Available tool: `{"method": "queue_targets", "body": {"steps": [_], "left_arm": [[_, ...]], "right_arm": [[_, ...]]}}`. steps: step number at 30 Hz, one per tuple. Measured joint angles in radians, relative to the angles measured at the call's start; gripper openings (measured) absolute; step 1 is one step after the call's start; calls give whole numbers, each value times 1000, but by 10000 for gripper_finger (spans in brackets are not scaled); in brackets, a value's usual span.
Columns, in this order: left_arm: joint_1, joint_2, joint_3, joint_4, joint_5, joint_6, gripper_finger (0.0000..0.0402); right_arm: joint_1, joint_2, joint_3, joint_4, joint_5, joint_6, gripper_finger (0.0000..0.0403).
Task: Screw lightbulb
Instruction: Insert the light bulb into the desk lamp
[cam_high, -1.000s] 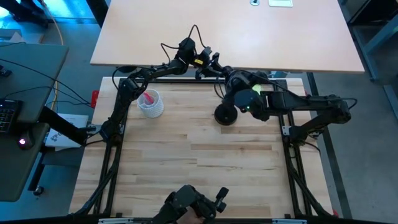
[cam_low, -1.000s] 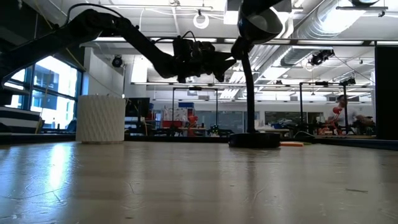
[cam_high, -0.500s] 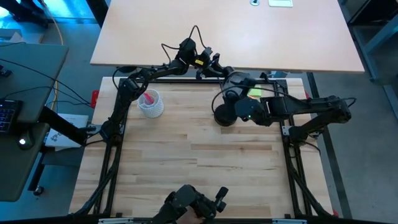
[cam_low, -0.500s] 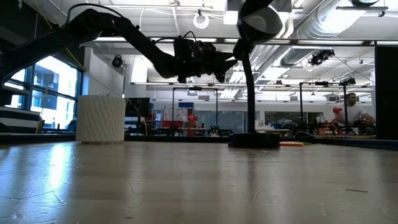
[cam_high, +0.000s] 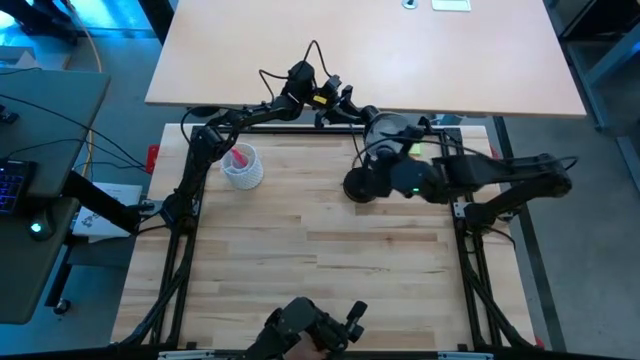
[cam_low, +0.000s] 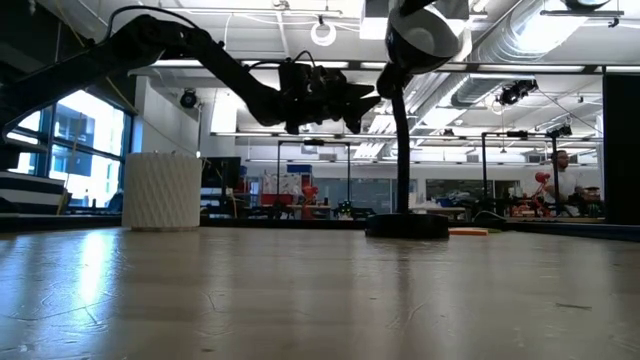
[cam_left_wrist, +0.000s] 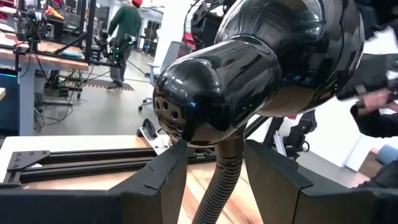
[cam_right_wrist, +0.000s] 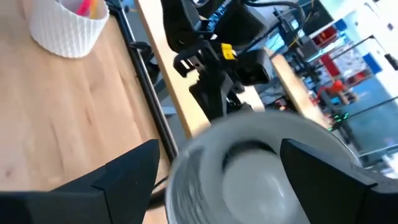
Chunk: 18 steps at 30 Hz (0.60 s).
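Layout: the lamp base (cam_high: 360, 186) stands near the back edge of the wooden table (cam_high: 300, 270), right of centre. The white cup (cam_high: 241, 166) (pink items inside) sits well apart from it toward the back left corner. The middle and front of the board are bare wood, which is the open room for moving. Both arms crowd the back edge, and a second pale tabletop (cam_high: 400, 60) lies just beyond it.

Left gripper (cam_left_wrist: 214, 149): at the back rail, set around the lamp's gooseneck (cam_left_wrist: 217, 190) just below the glossy black lamp head (cam_left_wrist: 249, 68). I cannot tell whether it is clamped on the neck or only bracketing it.

Right gripper (cam_right_wrist: 219, 146): jaws spread wide and holding nothing. One finger stands to each side of the lamp shade's rim, facing its open mouth. Contact with the rim cannot be judged.

Lightbulb (cam_right_wrist: 252, 171): a pale rounded form inside the shade, blurred, so its screw base cannot be made out.

View differences: only the right wrist view looks into the shade from close up. The left wrist view shows the vented back of the head. The low view shows the head raised high above the base on its stem, with the left arm reaching in level with the neck. It also shows a person (cam_low: 561, 180) far off in the room.
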Motion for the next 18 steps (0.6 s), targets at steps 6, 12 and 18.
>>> {"method": "queue_targets", "body": {"steps": [6,12,18], "left_arm": [[0,0,0,-1,5,-1,154],[0,0,0,0,4,-15,154],[-1,0,0,1,-2,-25,154]], "right_arm": [[8,-118,0,-129,-31,44,332],[-7,-81,0,-146,-136,-275,332],[-53,26,0,-168,-14,-592,328]]}}
